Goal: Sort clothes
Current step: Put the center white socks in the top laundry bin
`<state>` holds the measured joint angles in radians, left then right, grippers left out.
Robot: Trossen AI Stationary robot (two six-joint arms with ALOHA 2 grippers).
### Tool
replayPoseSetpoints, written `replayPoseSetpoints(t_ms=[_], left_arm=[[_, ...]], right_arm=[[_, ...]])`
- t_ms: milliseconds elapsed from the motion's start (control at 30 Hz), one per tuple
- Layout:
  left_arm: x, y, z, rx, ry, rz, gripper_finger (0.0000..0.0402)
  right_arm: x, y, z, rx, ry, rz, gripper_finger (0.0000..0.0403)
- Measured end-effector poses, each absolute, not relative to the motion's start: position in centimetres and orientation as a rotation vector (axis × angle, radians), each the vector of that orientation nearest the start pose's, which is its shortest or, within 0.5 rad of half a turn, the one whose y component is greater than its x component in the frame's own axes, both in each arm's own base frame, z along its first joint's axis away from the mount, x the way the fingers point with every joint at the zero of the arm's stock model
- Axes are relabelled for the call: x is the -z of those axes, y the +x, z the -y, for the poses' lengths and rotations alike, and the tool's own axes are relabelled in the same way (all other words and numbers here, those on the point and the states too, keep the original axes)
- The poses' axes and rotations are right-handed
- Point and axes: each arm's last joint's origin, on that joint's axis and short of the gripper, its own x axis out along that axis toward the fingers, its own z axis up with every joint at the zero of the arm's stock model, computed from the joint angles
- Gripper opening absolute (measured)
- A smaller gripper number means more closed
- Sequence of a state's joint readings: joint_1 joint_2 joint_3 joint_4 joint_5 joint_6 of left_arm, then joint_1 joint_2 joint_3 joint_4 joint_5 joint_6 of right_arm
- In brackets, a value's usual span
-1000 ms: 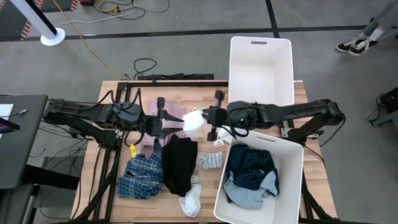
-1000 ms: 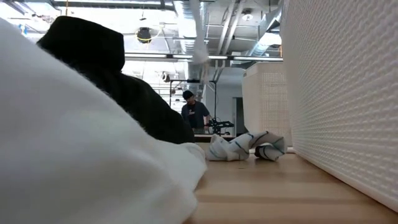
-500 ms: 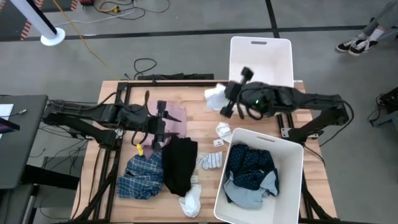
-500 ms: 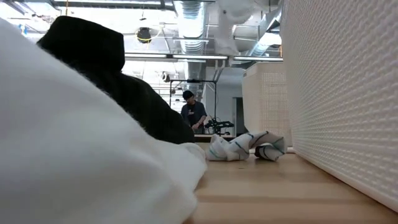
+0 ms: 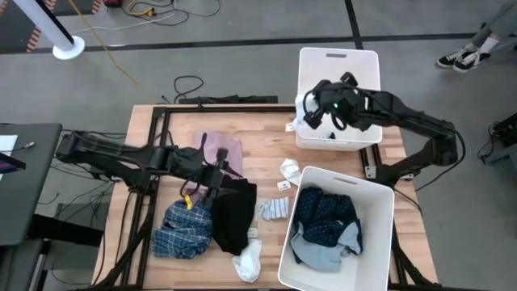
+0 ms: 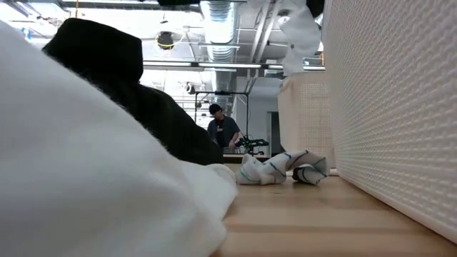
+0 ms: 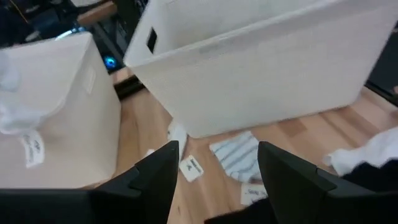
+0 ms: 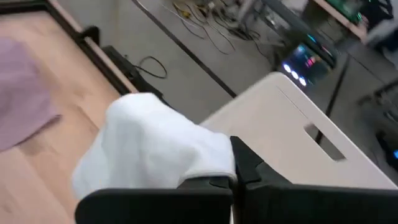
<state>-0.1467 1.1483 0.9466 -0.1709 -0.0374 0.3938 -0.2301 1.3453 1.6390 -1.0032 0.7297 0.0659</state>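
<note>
My right gripper [image 5: 317,111] is shut on a white cloth [image 8: 155,143], which hangs over the left rim of the far white bin [image 5: 339,69]. My left gripper [image 5: 222,168] stands open and holds nothing, above the spot where the pink garment [image 5: 222,148] meets the black garment [image 5: 234,212]. The blue plaid shirt [image 5: 184,228], a striped sock [image 5: 273,210] and two white socks [image 5: 248,263] [image 5: 289,170] lie flat on the table. The navy patterned garment [image 5: 325,214] lies in the near bin [image 5: 380,194]. My right gripper pinches a bunched part of the white cloth [image 8: 211,158] between its two shut fingers, reaching in from the table's right and slanting down. The cloth is lifted clear of the table. It hangs loosely below the fingers [image 6: 300,36], above the far bin's wall [image 6: 303,114].
The near bin's tall wall [image 7: 261,74] stands close to the right of my left gripper. One sock lies in the gap between the bins. A person stands in the room beyond the table. Bare wood shows at the table's far left.
My right gripper has carried the white cloth up and away from the table's middle toward the far right, to the far bin's left rim, turning as it went. My left gripper has sunk and drifted slightly toward the near edge, over the black garment.
</note>
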Motion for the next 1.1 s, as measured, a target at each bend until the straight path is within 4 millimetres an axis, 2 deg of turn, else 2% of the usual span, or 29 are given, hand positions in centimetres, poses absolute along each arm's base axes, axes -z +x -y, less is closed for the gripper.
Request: replayPoseSetpoints(t_ms=[167, 333, 567, 833, 1100], left_arm=[[-29.9, 26.3, 3.8, 0.201, 0.417, -0.344, 0.0214], [-27.7, 28.4, 4.3, 0.26, 0.4, -0.375, 0.0214], [-24.3, 31.2, 4.9, 0.311, 0.397, -0.43, 0.0214], [-22.2, 33.1, 5.3, 0.318, 0.402, -0.402, 0.0214], [-20.3, 34.5, 5.4, 0.292, 0.356, -0.385, 0.0214]], right_arm=[[-43.0, 23.0, 8.6, 0.992, -0.1, -0.697, 0.0], [-42.9, 22.5, 9.8, 1.044, -0.079, -0.71, 0.0], [-41.2, 21.1, 12.2, 1.162, -0.02, -0.809, 0.0], [-39.5, 19.2, 15.9, 1.312, 0.041, -0.862, 0.0], [-37.3, 17.4, 19.1, 1.318, 0.159, -0.878, 0.0007]])
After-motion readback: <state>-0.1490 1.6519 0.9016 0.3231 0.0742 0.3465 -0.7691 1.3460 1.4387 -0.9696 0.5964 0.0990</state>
